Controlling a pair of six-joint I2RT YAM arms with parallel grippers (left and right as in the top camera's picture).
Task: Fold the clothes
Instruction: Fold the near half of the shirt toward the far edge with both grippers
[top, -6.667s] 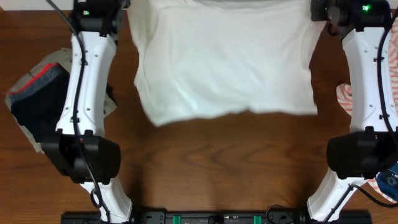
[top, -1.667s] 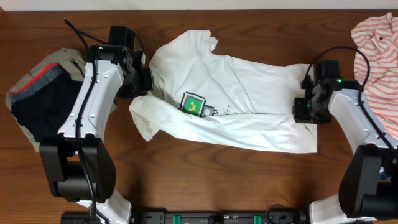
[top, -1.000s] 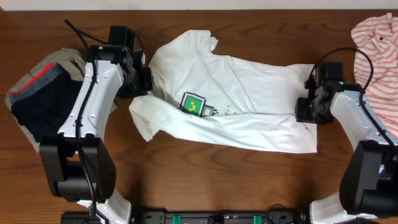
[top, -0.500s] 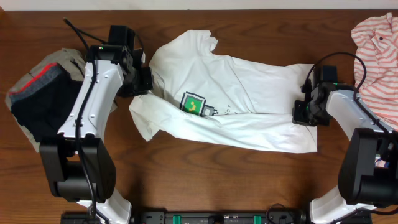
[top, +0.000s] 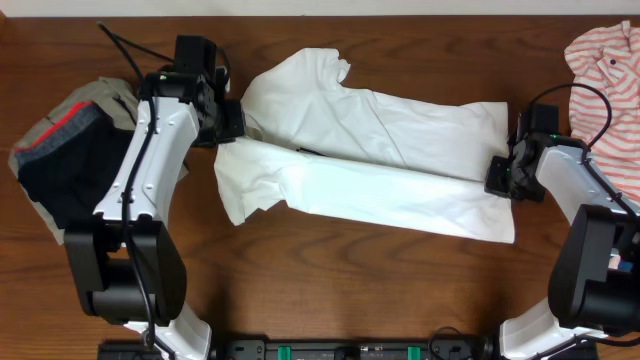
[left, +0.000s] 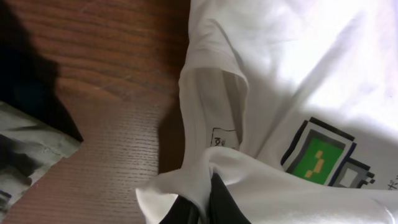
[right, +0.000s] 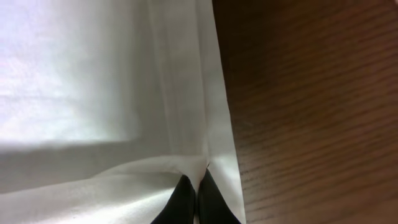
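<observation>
The red-and-white striped shirt runs off the overhead's upper right; the white cotton garment overruns the right wrist view's left edge.

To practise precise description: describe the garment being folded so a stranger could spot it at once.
On the wooden table, look to the middle, between the left gripper and right gripper: the white garment lies in a long band. Unlike the striped shirt at the far right corner and the dark pile at the left, it is unstriped white.

Thin matt wrinkled white cloth: clothes. Dark grained wood, slight sheen: table. Glossy white plastic: arm shells.
</observation>
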